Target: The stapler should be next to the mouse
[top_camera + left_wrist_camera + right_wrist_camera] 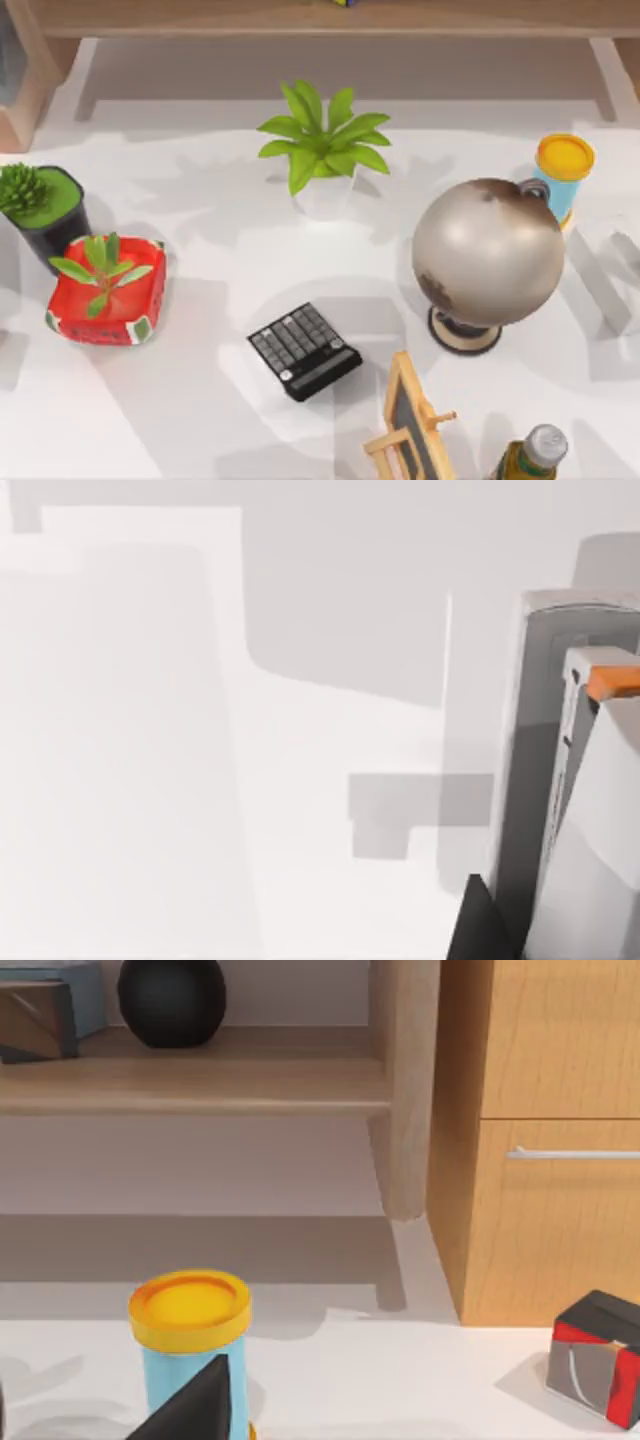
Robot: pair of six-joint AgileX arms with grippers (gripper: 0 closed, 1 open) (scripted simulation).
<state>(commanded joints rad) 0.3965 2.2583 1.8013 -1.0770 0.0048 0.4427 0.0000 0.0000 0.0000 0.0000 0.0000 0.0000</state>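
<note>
Pale grey-white stapler [575, 780], orange-tabbed, stands close beside the left arm's wrist camera on the white desk [150, 780]. Likely rigid, light, smooth plastic: grip across its long flat sides. Neither gripper's state can be told.

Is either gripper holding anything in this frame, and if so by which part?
It cannot be told. The left wrist view shows a pale grey-white stapler close to the camera, but no fingers on it.
</note>
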